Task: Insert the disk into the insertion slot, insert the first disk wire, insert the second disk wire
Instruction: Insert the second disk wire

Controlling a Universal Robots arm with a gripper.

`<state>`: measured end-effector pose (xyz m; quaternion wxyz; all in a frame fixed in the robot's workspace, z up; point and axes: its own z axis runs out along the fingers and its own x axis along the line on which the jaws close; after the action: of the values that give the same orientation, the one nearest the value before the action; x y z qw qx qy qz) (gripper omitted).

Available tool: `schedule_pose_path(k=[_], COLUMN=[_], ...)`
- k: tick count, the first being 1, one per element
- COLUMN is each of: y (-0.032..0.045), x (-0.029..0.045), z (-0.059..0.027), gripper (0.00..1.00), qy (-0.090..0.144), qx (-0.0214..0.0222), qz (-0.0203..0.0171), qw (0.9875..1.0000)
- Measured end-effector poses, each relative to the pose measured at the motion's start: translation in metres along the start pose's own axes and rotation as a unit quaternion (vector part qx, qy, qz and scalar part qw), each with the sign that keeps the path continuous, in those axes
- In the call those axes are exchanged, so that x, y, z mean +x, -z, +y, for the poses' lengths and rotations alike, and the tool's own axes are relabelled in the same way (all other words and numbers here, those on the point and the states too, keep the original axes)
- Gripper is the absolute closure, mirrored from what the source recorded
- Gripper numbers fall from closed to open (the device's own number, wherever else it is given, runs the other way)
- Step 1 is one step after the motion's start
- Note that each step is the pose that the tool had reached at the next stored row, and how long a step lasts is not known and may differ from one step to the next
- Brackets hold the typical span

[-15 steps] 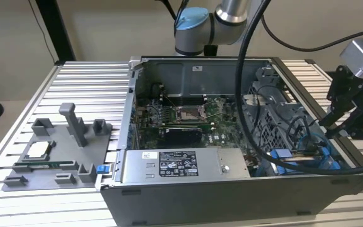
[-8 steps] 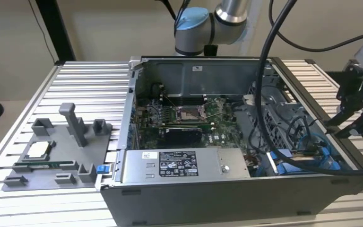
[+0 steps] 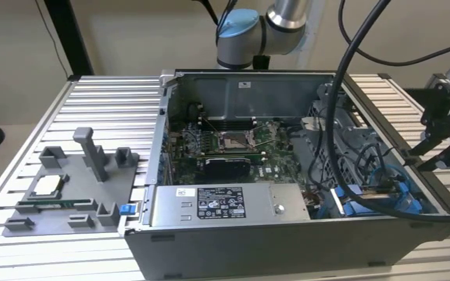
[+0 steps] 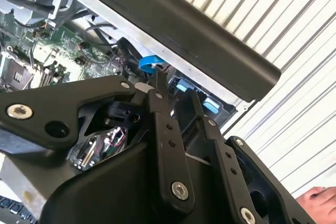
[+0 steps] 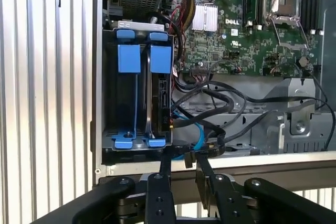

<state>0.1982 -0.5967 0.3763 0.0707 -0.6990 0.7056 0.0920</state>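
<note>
A black two-fingered gripper [image 5: 182, 157], its fingers slightly parted, hovers at the rim of an open grey metal computer case [image 5: 262, 162]. Directly ahead of its tips, the silver disk [image 5: 159, 95] in its blue plastic carrier sits on edge inside the grey metal, blue-tabbed insertion slot [image 5: 109, 103]. Black and blue cables [image 5: 210, 124] loop just beside the tips.

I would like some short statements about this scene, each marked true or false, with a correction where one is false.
1. The computer case stands open. True.
2. The end effector hovers over the grey fixture. False: it is beside the case's wall at the exterior view's right; the fixture lies at the left.
3. The insertion slot has red tabs. False: they are bright blue.
4. A power-supply box with stickers sits inside the case. True.
5. A blue wire runs near the slot. True.
</note>
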Motion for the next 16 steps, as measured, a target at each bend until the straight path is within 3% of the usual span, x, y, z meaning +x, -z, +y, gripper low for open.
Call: schedule_pose_path(k=[7, 8, 16], y=[-0.0030, -0.0034, -0.0064], x=[0.0029, 0.0032, 0.0057], z=[-0.0015, -0.0015, -0.0017], gripper=[0.00, 1.00, 1.00], qy=[-0.001, -0.001, 0.000], qx=[-0.0048, -0.0053, -0.0066], qz=[-0.0155, -0.0181, -0.0406], qw=[0.9999, 0.9998, 0.9992])
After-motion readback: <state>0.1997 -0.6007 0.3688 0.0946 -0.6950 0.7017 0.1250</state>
